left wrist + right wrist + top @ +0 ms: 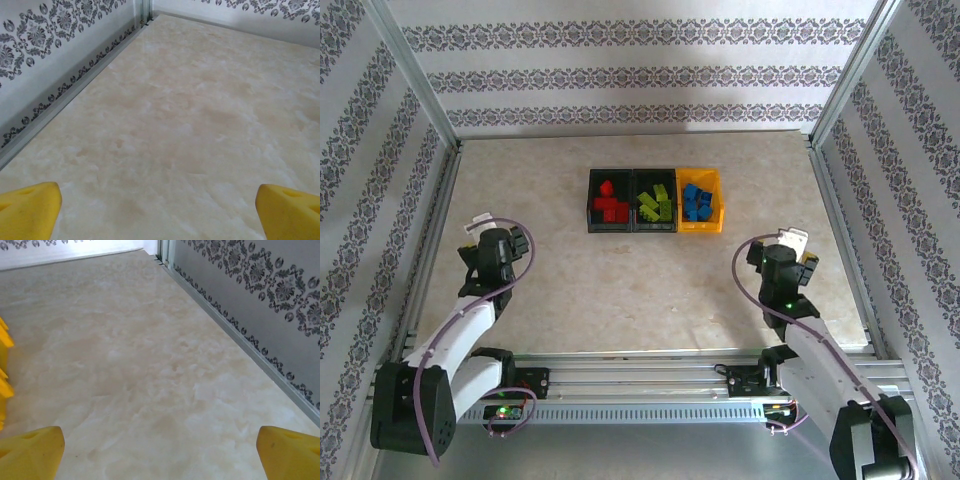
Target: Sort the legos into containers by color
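Legos (655, 205), small plastic bricks, in rectangular bins (723, 216), marbled beige table (620, 290)

Patterned walls (620, 70) enclose beige marbled table (620, 290).

From here, the joined containers (653, 228) stand toward the back of the tabletop (630, 290), midway across. Bare marble runs wide in front of them and down either flank. The patterned side walls (370, 200) and metal rails (432, 230) close off both sides.
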`<move>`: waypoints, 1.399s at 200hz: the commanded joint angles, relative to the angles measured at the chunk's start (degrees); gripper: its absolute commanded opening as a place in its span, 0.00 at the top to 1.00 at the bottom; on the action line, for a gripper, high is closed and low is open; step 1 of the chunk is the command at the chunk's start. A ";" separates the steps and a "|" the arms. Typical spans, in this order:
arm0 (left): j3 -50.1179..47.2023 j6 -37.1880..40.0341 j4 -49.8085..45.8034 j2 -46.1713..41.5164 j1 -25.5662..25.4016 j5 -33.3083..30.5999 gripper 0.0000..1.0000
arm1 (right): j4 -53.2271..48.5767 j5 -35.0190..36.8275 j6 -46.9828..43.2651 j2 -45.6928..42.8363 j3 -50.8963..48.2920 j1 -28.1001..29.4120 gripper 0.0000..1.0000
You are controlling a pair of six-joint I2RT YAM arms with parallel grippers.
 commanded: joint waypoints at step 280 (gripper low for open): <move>0.82 15.20 40.50 34.24 4.22 28.28 0.01 | 49.22 -24.55 -8.27 41.18 3.80 -7.12 0.02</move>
